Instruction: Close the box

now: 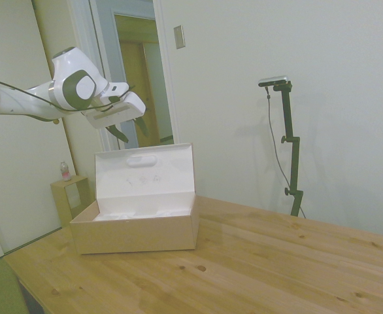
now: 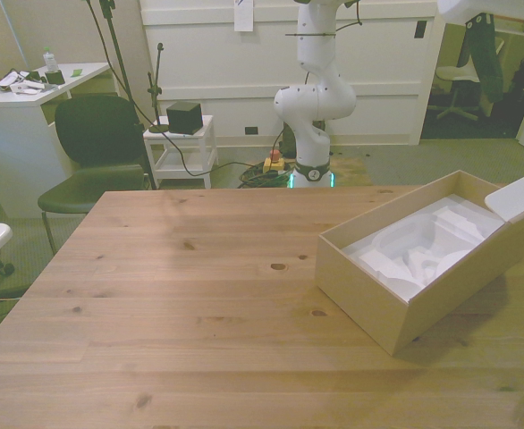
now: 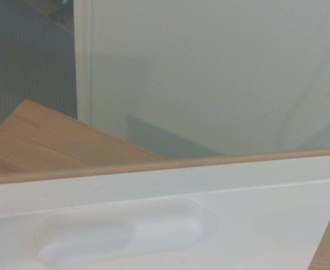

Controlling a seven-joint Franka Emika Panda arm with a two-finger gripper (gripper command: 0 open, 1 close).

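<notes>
Hovering above the lid's (image 1: 144, 171) top edge and apart from it, the claw (image 1: 130, 130) is being held with its dark fingers spread, nothing between them. The box (image 1: 135, 234) is sitting open on the tabletop (image 1: 257, 261), at the front view's right, its lid standing upright. A white molded insert (image 2: 420, 247) is being shown inside. An oval recess (image 3: 120, 230) in the lid is being seen close up in the wrist view.
</notes>
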